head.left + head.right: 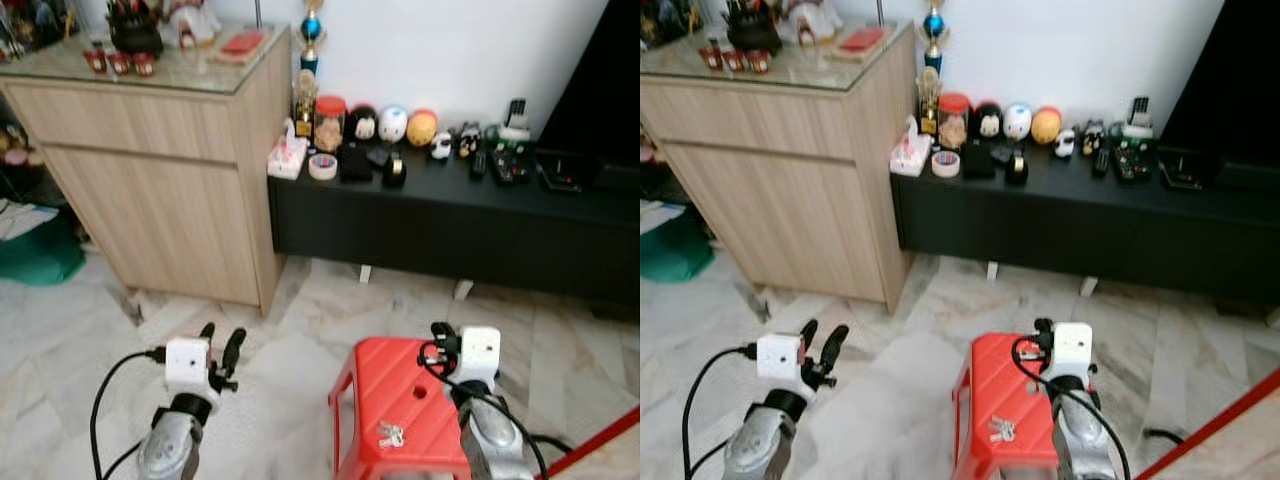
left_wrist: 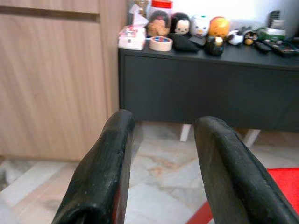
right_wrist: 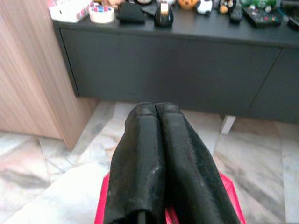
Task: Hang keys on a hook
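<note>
A small bunch of keys (image 1: pixel 390 434) is lying on the seat of a red plastic stool (image 1: pixel 375 375), near its front edge, on the marble floor (image 1: pixel 290 340) before the robot. The right claw (image 3: pixel 156 154) is hovering above the stool, just beside the keys and a little behind them, not touching them; its two black fingers (image 3: pixel 140 158) are pressing together, clenched on nothing. The left claw (image 1: pixel 221 352) is hanging over bare floor, well apart from the stool on the robot's left, and its fingers (image 2: pixel 105 163) are standing parted, released and holding nothing.

Behind the stool a low black cabinet (image 1: pixel 440 225) is running along the white wall. Its tabletop is carrying a row of things: a tissue box (image 1: pixel 287 158) at the left end, a roll of tape (image 1: pixel 323 166) just beside it, a red-lidded jar (image 1: pixel 329 121), a black pouch (image 1: pixel 353 162), several round toy heads (image 1: pixel 393 123), small figurines and remote controls (image 1: pixel 478 164) further right. A trophy (image 1: pixel 311 35) is rising at the cabinet's left end. To the left a taller wooden sideboard (image 1: pixel 160 170) with a glass top is holding small red cups (image 1: pixel 118 62) and a red booklet (image 1: pixel 243 42). A hook cannot be made out.
</note>
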